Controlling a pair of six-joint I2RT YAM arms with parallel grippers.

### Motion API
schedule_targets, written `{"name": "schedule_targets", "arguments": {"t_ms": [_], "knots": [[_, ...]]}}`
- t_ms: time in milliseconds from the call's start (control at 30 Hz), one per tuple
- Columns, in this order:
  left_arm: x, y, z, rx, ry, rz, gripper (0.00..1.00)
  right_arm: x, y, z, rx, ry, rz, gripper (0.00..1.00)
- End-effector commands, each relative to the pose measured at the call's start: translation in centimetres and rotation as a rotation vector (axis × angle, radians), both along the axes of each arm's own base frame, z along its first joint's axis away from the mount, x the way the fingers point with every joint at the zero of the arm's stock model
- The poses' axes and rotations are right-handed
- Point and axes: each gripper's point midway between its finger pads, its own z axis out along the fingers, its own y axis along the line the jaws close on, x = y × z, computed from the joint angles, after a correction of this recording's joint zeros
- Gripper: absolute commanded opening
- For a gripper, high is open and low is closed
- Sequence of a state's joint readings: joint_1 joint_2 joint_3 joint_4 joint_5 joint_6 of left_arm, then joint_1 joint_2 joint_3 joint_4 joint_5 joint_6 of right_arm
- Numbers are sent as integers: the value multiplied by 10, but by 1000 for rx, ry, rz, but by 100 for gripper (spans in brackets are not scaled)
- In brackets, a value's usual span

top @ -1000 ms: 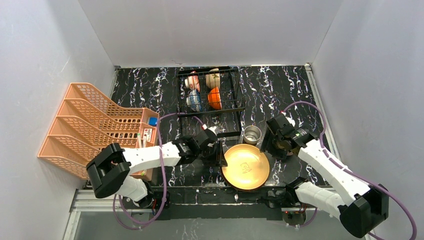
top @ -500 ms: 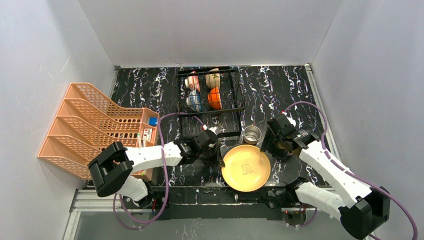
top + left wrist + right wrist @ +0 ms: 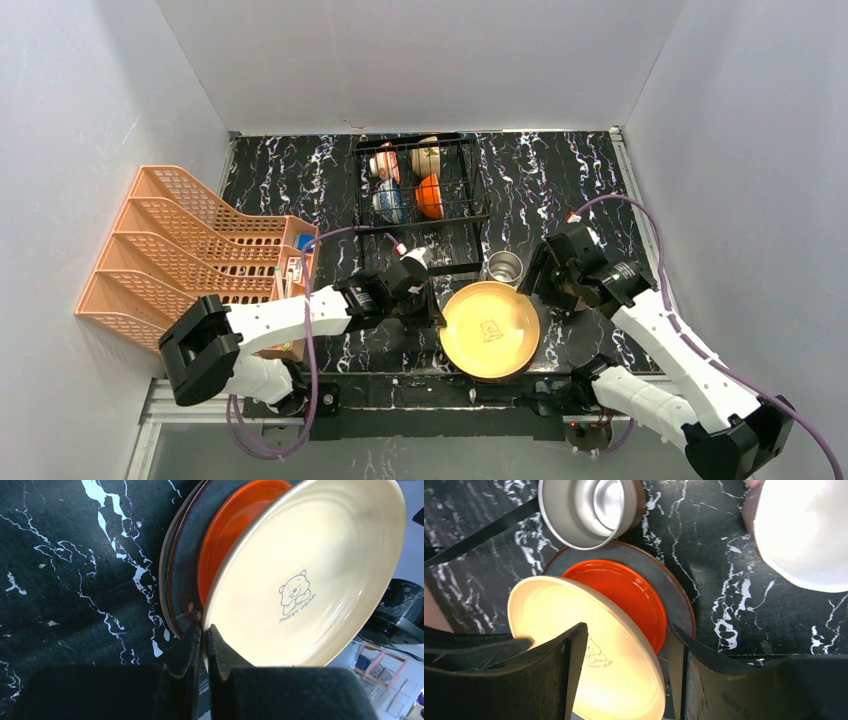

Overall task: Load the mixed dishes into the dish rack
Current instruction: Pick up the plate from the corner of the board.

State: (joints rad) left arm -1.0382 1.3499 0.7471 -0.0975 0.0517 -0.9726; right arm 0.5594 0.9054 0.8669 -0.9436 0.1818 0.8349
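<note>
Pinching the rim of the yellow plate (image 3: 300, 580) in the left gripper (image 3: 204, 630), disc ahead of its tips; right gripper (image 3: 624, 642) spread, empty, above it.

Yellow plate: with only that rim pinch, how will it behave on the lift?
Rigid and glazed-looking, the yellow plate may pivot or slip in the fingers pinching only its rim. Likely chips if dropped onto the red-orange plate below.
</note>
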Motion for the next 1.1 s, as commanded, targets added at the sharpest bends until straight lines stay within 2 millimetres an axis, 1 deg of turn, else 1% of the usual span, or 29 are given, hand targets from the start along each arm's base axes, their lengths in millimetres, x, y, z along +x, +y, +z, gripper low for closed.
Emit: {"name": "schedule_targets", "arguments": {"t_ms": [0, 200, 400, 600, 700, 867, 1067], "knots": [[10, 6, 27, -35, -85, 43, 0, 0, 17, 31, 102, -69, 74, 67], [15, 15, 46, -90, -123, 75, 0, -7, 26, 45, 175, -93, 126, 70], [21, 23, 65, -178, -152, 107, 0, -17, 47, 65, 309, -133, 227, 70], [25, 32, 76, -214, -179, 127, 0, -23, 67, 83, 426, -163, 312, 67], [28, 34, 84, -238, -196, 136, 0, -23, 68, 84, 429, -161, 316, 65], [29, 37, 96, -254, -228, 136, 0, -23, 73, 79, 433, -127, 336, 64], [30, 40, 105, -254, -252, 137, 0, -21, 77, 75, 439, -113, 347, 63]]}}
